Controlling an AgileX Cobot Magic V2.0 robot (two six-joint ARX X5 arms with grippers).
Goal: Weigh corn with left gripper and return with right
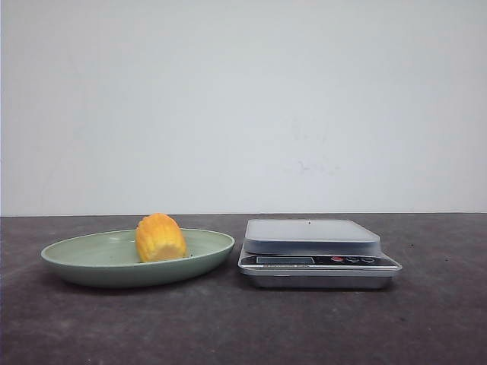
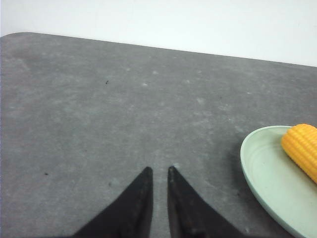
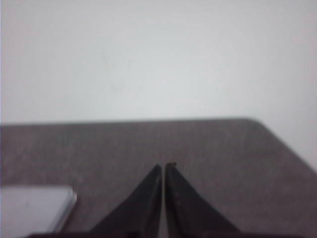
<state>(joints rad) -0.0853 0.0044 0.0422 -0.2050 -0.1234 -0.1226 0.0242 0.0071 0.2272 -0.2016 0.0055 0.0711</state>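
Both the left gripper (image 2: 158, 171) and right gripper (image 3: 163, 166) are closed, holding nothing. The rounded corn (image 1: 160, 237) could roll in its plate (image 1: 91, 268) if nudged off-centre.

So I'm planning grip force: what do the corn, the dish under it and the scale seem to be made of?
The corn looks like moulded plastic or rubber: uniformly orange-yellow, with regular ridged kernel rows and a matte surface. The green dish looks like matte plastic or melamine, though glazed ceramic is possible. The kitchen scale seems to have a brushed metal platform and a shiny metal-look base with a dark plastic button panel.
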